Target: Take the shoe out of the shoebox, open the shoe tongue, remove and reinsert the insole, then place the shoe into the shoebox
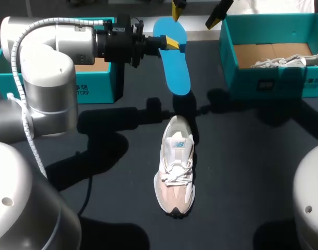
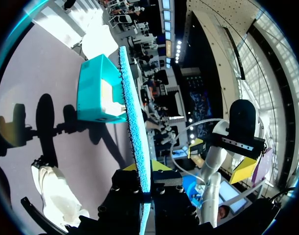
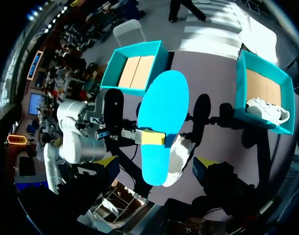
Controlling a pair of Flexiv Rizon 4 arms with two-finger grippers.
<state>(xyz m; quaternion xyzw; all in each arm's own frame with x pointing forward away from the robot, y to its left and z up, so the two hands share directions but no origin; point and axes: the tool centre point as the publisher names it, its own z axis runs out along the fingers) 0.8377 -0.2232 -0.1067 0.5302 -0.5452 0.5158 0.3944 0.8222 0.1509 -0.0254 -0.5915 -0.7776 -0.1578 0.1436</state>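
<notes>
Clamping the insole [image 1: 175, 67], left end effector [image 1: 172, 43] hangs over the dark table [image 1: 242, 156]; right end effector [image 1: 196, 12] gapes.

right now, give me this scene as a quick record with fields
insole: blue, out of the shoe, held above the table
left tool: shut on the insole
right tool: open, holding nothing, above the table's far side
shoe: upright on the table, toe toward the robot
right shoebox: holds a second shoe
left shoebox: no shoe visible
</notes>
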